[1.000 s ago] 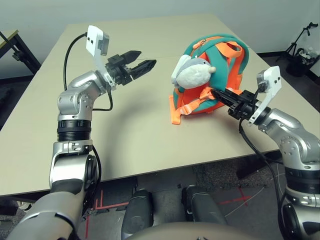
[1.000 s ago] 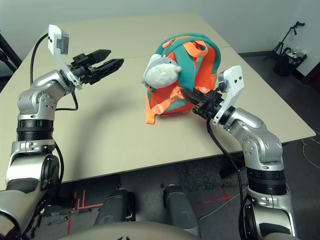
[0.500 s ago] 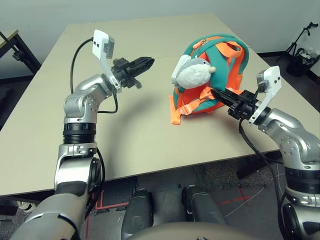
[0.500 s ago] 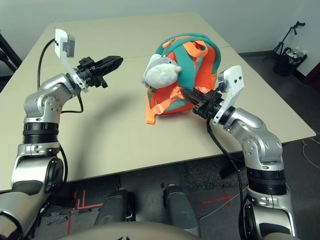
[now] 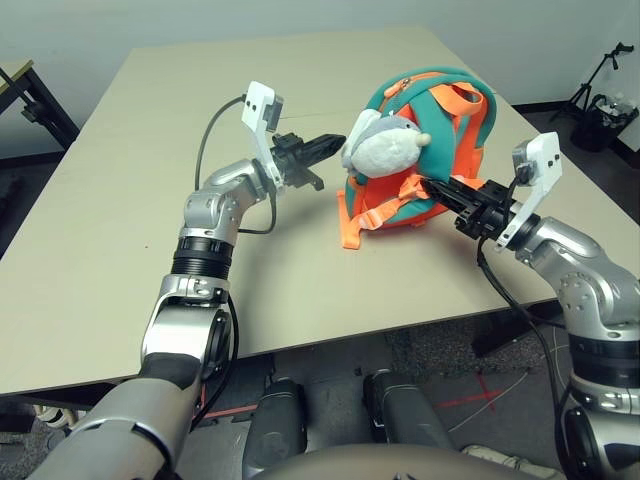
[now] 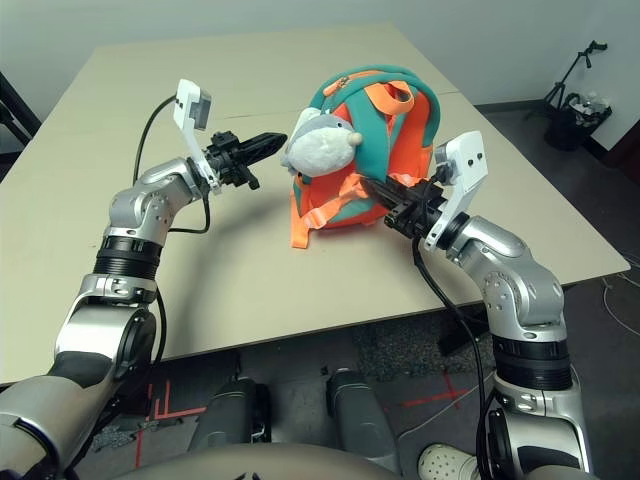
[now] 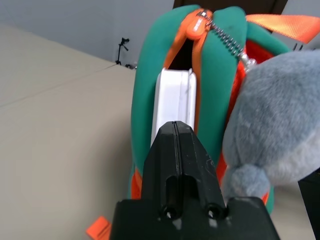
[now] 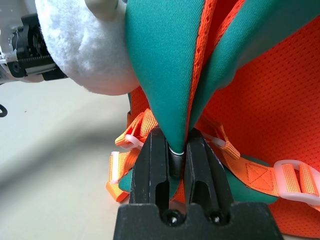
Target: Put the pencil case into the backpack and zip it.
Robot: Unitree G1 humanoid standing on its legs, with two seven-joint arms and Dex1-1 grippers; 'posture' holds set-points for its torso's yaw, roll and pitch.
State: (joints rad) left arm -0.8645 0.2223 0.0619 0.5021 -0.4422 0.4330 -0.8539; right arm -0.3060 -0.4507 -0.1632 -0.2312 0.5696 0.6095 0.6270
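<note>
**A:** Left wrist view first: what do you see ahead of your left gripper (image 7: pixel 176 131)?

**B:** You see its two black fingers pressed flat together, with nothing between them. Straight beyond the tips stands the pencil case (image 7: pixel 173 102), white and on edge, sitting inside the backpack (image 7: pixel 220 85). The teal opening gapes around it, and the orange zipper pull (image 7: pixel 197 22) sits up at the top of the gap, past the case.

**A:** And beside that gripper?

**B:** The grey-white plush toy (image 5: pixel 388 145) hangs just next to the fingertips, against the backpack's front. In the head views your left gripper points at the bag's near side, tips close by the toy.

**A:** What is your right gripper (image 8: pixel 176 150) doing?

**B:** Its fingers are clamped on the lower end of the backpack's teal shoulder strap. Orange straps (image 8: pixel 135 145) and white buckles (image 8: pixel 295 175) lie on either side of the fingers.

**A:** Where does the bag sit overall?

**B:** It stands upright on the tan table (image 5: pixel 120 200), between your two grippers, with the right one touching it.
</note>
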